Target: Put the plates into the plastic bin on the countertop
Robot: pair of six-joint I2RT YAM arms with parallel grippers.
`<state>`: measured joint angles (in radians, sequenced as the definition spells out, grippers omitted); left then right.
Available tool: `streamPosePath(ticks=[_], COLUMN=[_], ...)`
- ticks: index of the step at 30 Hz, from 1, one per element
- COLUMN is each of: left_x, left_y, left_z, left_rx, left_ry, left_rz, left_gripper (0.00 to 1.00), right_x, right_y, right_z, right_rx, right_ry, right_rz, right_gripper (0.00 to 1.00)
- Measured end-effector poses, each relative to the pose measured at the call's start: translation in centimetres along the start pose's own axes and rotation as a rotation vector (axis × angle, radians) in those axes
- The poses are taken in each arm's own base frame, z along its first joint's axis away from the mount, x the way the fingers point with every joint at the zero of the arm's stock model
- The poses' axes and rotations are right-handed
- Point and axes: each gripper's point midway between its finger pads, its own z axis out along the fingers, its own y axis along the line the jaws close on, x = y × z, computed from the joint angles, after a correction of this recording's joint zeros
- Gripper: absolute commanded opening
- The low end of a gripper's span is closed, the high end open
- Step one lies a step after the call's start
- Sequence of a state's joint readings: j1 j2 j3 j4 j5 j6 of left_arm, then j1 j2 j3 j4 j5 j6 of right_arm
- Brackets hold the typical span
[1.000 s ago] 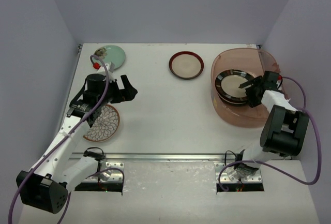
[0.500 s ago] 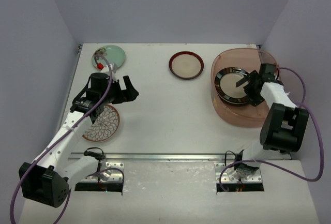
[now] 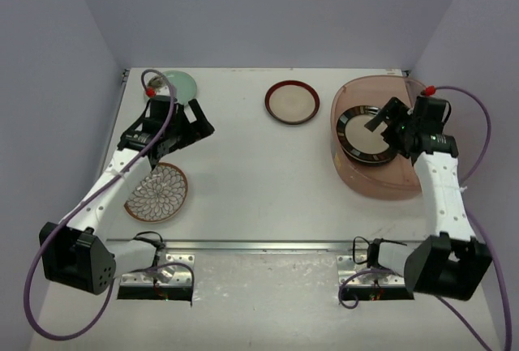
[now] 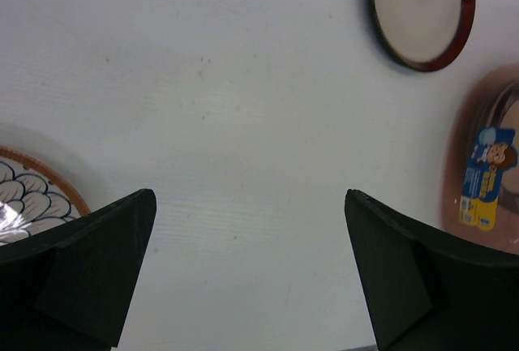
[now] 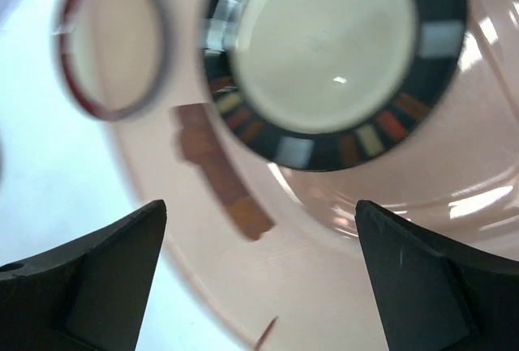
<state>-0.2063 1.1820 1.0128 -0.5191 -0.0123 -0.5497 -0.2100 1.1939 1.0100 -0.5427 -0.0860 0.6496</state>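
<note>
The plastic bin (image 3: 381,182) stands at the right and holds a stack topped by a black-rimmed plate (image 3: 365,134). My right gripper (image 3: 386,126) hovers open and empty above that plate, which also shows in the right wrist view (image 5: 332,43) inside the bin (image 5: 349,278). A maroon-rimmed plate (image 3: 292,101) lies at the back middle of the countertop (image 3: 259,181). A mint green plate (image 3: 182,85) lies at the back left and a brown-white petal plate (image 3: 159,193) at the front left. My left gripper (image 3: 201,124) is open and empty above bare countertop between them.
In the left wrist view the gripper (image 4: 250,205) is over white table, with the petal plate's rim (image 4: 24,197) at the left, the maroon-rimmed plate (image 4: 422,10) ahead and the bin's labelled wall (image 4: 482,173) at the right. Grey walls enclose the table.
My left arm has moved back and off the petal plate, toward the mint green plate. My right arm has stretched out and risen, its open gripper staying over the black-rimmed plate.
</note>
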Motion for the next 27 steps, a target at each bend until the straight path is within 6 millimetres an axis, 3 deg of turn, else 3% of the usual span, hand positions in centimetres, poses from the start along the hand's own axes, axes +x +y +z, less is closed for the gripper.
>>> streamPosePath(ticks=[5,8,12,16,19,23,27], left_x=[-5.4,-9.3,-11.9,-12.4,-11.6,-12.0,-12.4], left_y=[0.2,3.9,9.4,12.3,13.5,14.3,15.7], left_z=[1.2,2.2,3.9,6.3,6.9,7.9,12.1], left_rx=[-0.053,-0.110,-0.201,-0.249,-0.278,-0.245,-0.215], left_ry=[-0.085,-0.162,-0.186,-0.149,-0.127,-0.144,-0.117], left_rz=[-0.155,-0.319,-0.475,-0.529,-0.551,-0.590,-0.631], left_gripper=[1.00,1.00,1.00,1.00,1.00,1.00,1.00], right_x=[-4.6,-3.9,0.7,4.8,6.1,7.6,7.7], right_y=[6.9,9.4,11.8,13.8,15.4,16.4,16.6], right_z=[-8.5,-11.9,-13.6,-14.8,-15.3,-15.7,-16.0], right_rx=[-0.212,-0.368,-0.655,-0.871,-0.952,-0.977,-0.991], right_ry=[-0.220,-0.263,-0.210,-0.023,0.067,0.121,0.118], right_rz=[-0.154,-0.199,-0.200,-0.141,-0.174,-0.230,-0.256], right_gripper=[0.99,0.99,0.99,0.99,0.99,0.99,0.99])
